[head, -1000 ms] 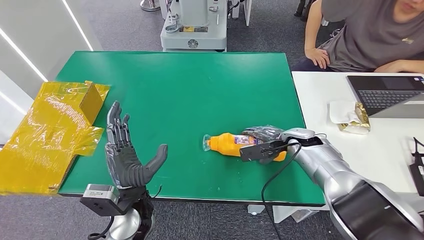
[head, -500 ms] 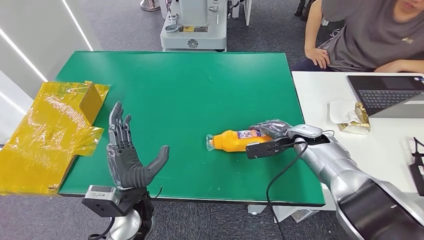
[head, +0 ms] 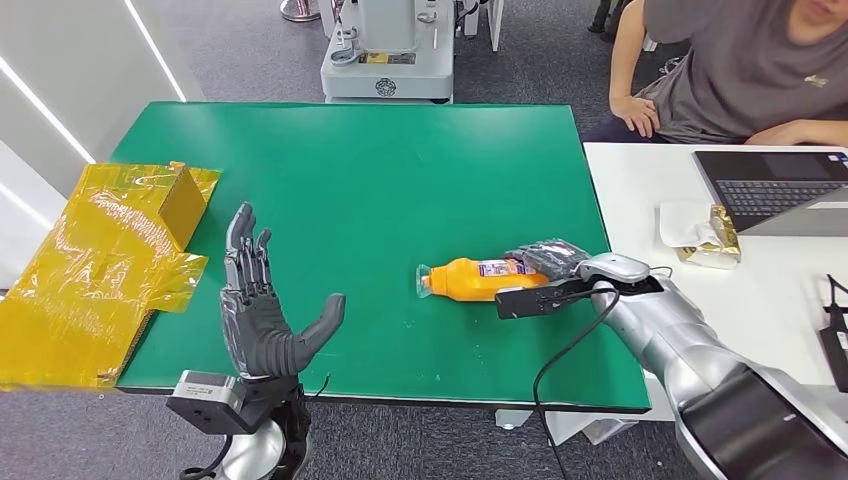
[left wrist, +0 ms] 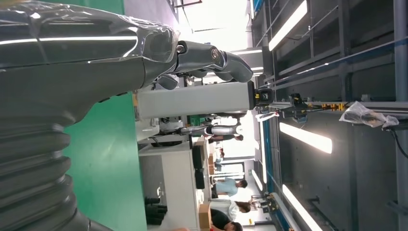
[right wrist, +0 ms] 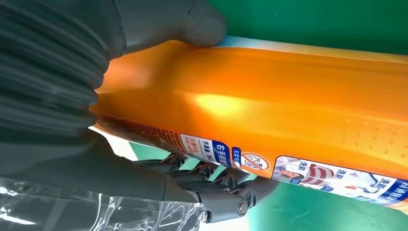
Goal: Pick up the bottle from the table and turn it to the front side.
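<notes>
a green table [head: 380, 170] carries an orange bottle [head: 470, 279] lying on its side; yellow film [head: 100, 265], possibly a bag, overhangs its left edge.

There is 1 orange bottle [head: 478, 279] on 1 green table [head: 400, 180]. 2 robot hands are seen: 1 left hand [head: 262, 318] and 1 right hand [head: 552, 268]. Beside the green table stands 1 white table [head: 760, 300], with 1 laptop [head: 775, 190] on it. There is 1 yellow plastic sheet [head: 95, 270] and 1 seated person [head: 740, 70].
</notes>
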